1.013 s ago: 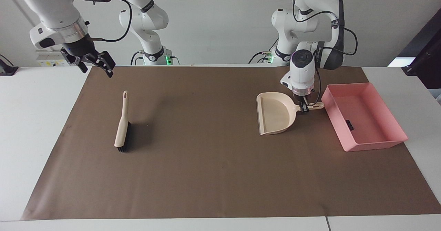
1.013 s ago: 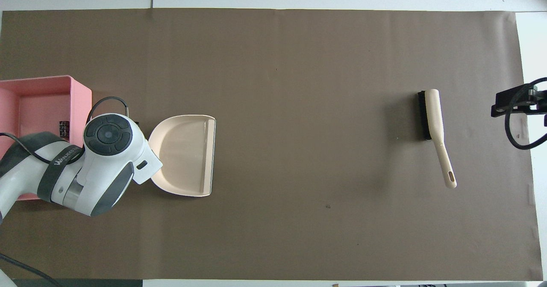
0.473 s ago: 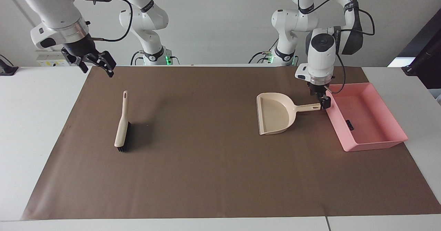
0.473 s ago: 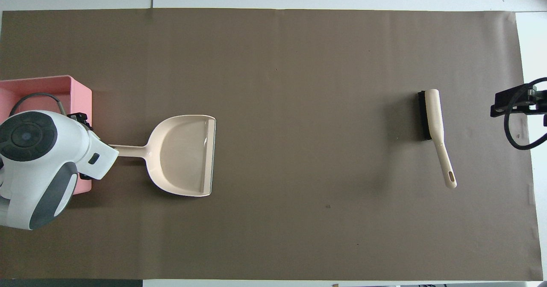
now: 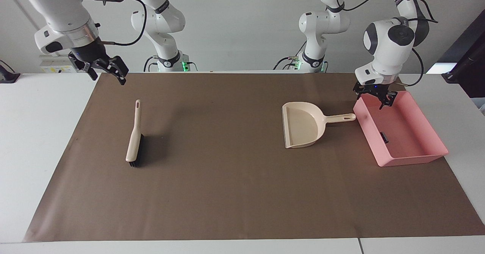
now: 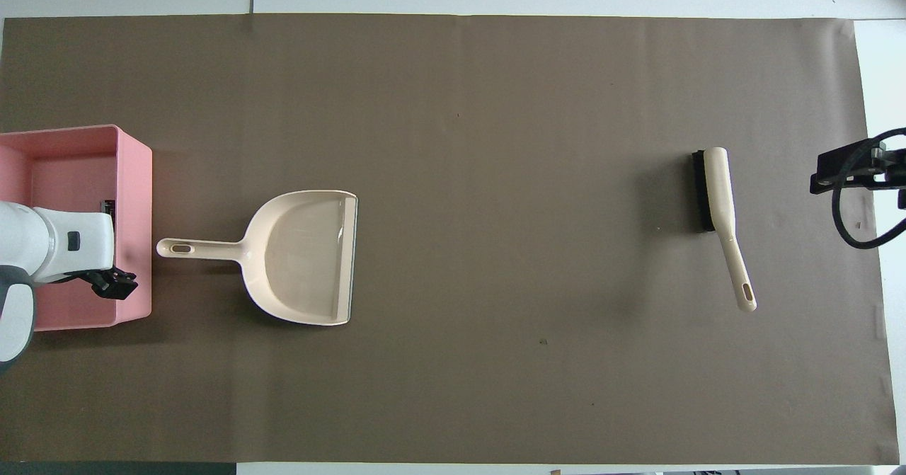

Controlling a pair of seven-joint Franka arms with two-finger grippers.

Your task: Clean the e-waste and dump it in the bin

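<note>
The pink bin (image 5: 411, 158) stands at the left arm's end of the brown mat, and also shows in the overhead view (image 6: 134, 213). A small black blocky piece of e-waste (image 5: 385, 137) lies inside it, partly seen from above (image 6: 107, 208). The white cylinder is out of view. My left gripper (image 5: 375, 95) hangs open and empty in the air over the bin's rim, also seen from above (image 6: 113, 285). My right gripper (image 5: 107, 71) waits open and empty, raised over the mat's corner at the right arm's end, and shows from above (image 6: 846, 167).
A beige dustpan (image 5: 303, 124) (image 6: 304, 255) lies flat on the mat beside the bin, its handle pointing at the bin. A beige hand brush with black bristles (image 5: 133, 140) lies toward the right arm's end (image 6: 718, 206).
My left gripper has let go of the dustpan's handle, risen and moved over the bin. The dustpan stays flat on the mat. The right arm has barely moved.
</note>
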